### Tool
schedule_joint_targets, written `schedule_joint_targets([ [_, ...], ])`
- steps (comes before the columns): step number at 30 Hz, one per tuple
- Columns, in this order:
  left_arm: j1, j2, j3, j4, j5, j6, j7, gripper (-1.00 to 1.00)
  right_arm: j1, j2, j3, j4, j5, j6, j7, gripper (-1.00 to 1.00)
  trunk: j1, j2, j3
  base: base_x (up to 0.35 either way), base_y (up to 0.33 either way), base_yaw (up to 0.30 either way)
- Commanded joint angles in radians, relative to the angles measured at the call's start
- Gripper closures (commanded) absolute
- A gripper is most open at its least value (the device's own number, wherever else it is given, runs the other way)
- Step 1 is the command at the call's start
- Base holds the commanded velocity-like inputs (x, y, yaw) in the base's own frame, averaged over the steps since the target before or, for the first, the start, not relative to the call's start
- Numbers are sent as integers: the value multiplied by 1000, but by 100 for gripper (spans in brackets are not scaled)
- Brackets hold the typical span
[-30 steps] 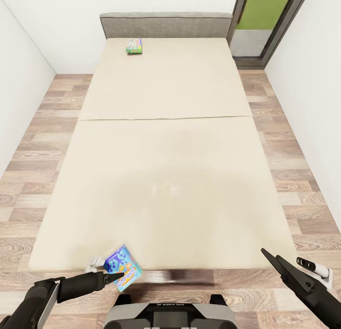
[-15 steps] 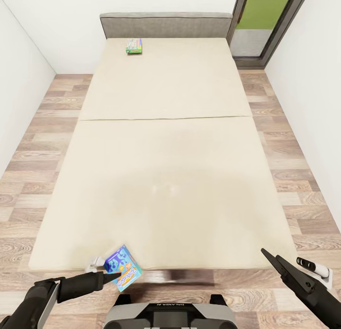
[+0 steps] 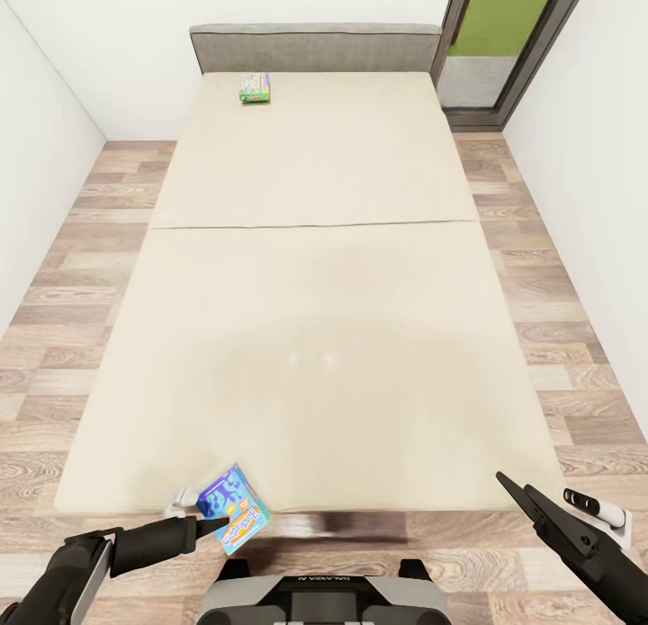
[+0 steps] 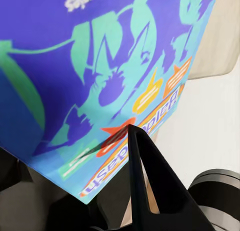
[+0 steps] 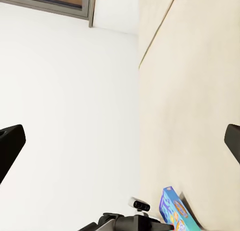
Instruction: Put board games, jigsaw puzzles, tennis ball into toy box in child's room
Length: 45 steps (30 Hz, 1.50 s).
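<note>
Plain white walls (image 3: 117,58) enclose a floor of grey-brown wood planks (image 3: 54,337). In the far right corner stands a dark-framed glass door (image 3: 504,49) with bright green behind its upper pane. Lighting is soft and even.

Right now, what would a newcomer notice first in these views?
The big cream bed takes up most of the head view. At its near edge the left gripper has its fingers closed on a blue board game. A green board game lies far off by the headboard.
</note>
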Motion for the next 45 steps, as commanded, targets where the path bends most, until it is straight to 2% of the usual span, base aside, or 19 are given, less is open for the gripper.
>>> schedule_joint_targets([
  [1,-18,0,4,-1,0,-4,63,100,0,0,0,0,-6,8,-1,-100,0,0,0,0,0,0],
  [12,-18,1,4,-1,1,-5,63,100,0,0,0,0,-5,8,-2,-100,0,0,0,0,0,0],
  [13,-18,2,4,-1,0,-5,13,100,0,0,0,0,-5,8,-1,-100,0,0,0,0,0,0],
  [29,-18,2,4,-1,0,-10,8,100,0,0,0,0,-5,8,0,-100,0,0,0,0,0,0],
  [45,-18,2,3,-2,0,-10,6,100,0,0,0,0,-5,8,0,-100,-61,112,50,0,0,0],
])
